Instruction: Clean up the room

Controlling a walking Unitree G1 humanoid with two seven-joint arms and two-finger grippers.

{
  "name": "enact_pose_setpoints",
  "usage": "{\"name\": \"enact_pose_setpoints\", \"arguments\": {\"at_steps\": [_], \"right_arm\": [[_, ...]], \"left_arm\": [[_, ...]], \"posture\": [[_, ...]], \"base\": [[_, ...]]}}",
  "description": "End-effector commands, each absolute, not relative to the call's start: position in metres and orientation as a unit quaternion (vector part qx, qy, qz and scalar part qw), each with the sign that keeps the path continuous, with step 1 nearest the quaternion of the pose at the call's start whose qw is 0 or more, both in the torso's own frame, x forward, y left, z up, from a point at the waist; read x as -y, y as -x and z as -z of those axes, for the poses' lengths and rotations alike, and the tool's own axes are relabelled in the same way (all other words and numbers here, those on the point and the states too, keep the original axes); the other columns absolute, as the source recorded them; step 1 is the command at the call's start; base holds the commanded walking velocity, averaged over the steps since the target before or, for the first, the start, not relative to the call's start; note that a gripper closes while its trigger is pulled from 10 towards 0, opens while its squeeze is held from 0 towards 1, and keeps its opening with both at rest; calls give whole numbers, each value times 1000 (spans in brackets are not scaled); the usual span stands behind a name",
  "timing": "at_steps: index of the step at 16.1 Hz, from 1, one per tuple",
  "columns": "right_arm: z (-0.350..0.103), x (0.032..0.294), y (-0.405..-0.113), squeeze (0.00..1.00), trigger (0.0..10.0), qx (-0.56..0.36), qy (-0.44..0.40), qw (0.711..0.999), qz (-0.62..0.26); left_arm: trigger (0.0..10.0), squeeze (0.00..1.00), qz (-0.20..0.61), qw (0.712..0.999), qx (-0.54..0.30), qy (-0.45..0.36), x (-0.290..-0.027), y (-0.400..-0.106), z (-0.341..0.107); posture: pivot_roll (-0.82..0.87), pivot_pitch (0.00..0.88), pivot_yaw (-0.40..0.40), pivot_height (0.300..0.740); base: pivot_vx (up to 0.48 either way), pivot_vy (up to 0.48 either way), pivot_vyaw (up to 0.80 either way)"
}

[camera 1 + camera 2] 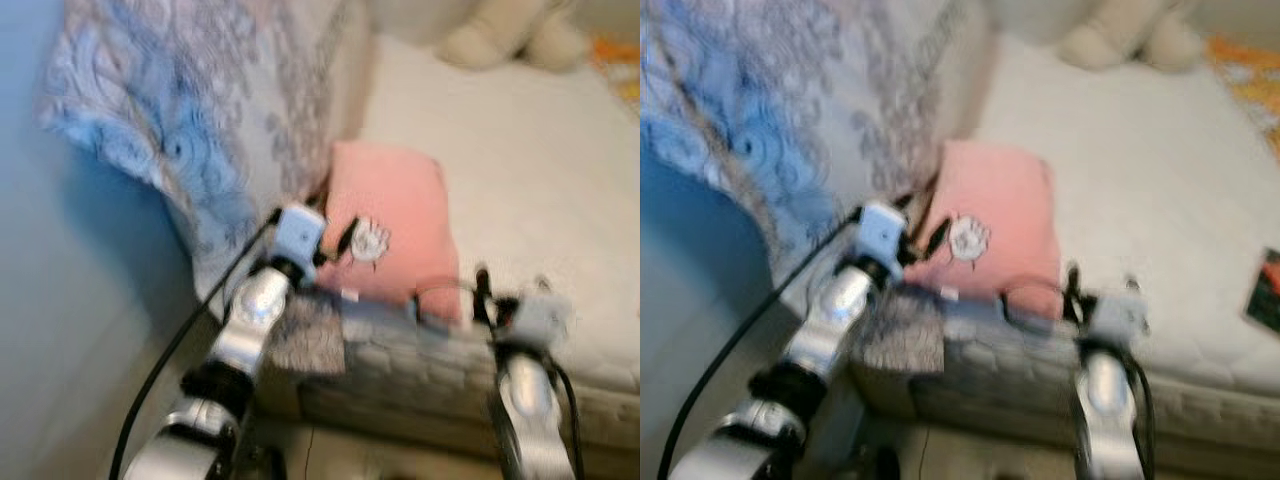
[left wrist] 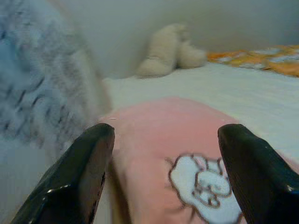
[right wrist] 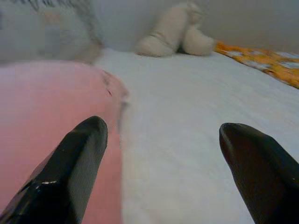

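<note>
On the white mattress, near its front edge: one pink cushion, lying flat, bearing a small white cartoon emblem outlined in dark line; no lettering can be read, head views blurred.
Left gripper: fingers spread wide, poised at the cushion's near left corner, emblem between the fingertips in the wrist view; contact cannot be told.
Right gripper: fingers spread, over the mattress at the cushion's right edge, holding nothing.
Blue and grey patterned bedding: draped at the cushion's left, beside a blue wall.
Cream plush toy: far end of mattress.
Orange patterned cloth: far right.
Bare white mattress lies right of the cushion.
</note>
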State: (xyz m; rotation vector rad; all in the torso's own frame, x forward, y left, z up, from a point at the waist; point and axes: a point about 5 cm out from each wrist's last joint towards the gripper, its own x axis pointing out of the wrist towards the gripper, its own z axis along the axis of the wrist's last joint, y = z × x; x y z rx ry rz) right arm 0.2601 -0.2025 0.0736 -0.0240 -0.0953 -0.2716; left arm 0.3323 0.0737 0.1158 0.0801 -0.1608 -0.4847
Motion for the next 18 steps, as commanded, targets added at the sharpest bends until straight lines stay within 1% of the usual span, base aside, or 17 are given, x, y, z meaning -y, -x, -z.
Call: {"name": "enact_pose_setpoints", "arguments": {"at_steps": [1,2,4,7,9,14,16,17,18], "right_arm": [[-77,212,-257,0,10000,47,22,987,151],[-85,213,-264,0,10000,55,29,989,137],[-85,209,-266,0,10000,51,29,991,121],[-87,193,-270,0,10000,53,43,995,71],[-82,189,-269,0,10000,39,41,997,61],[-72,187,-265,0,10000,12,49,997,51],[-71,185,-264,0,10000,7,56,998,43],[-69,186,-264,0,10000,4,61,997,45],[-67,188,-264,0,10000,1,56,997,52]], "left_arm": [[10000,0,236,968,82,-19,-67,-332,-122],[10000,0,195,979,63,-17,-78,-331,-115],[10000,0,192,980,56,-16,-80,-329,-113],[10000,0,220,973,62,-15,-74,-326,-116],[10000,0,221,973,58,-17,-76,-324,-115],[10000,0,214,975,56,-24,-77,-330,-119],[10000,0,202,978,36,-36,-80,-336,-116],[10000,0,180,982,13,-62,-85,-339,-108],[10000,0,165,985,5,-56,-89,-340,-106]], "posture": [[-88,0,41,740],[-86,0,33,740],[-84,0,28,740],[-77,0,20,740],[-72,0,20,740],[-65,0,9,740],[-66,0,9,740],[-66,0,9,740],[-70,0,12,740]], "base": [[0,-480,0],[0,-480,0],[0,-480,0],[0,-480,0],[0,-480,0],[0,-480,-694],[0,-480,-619],[0,0,-619],[0,0,0]]}}
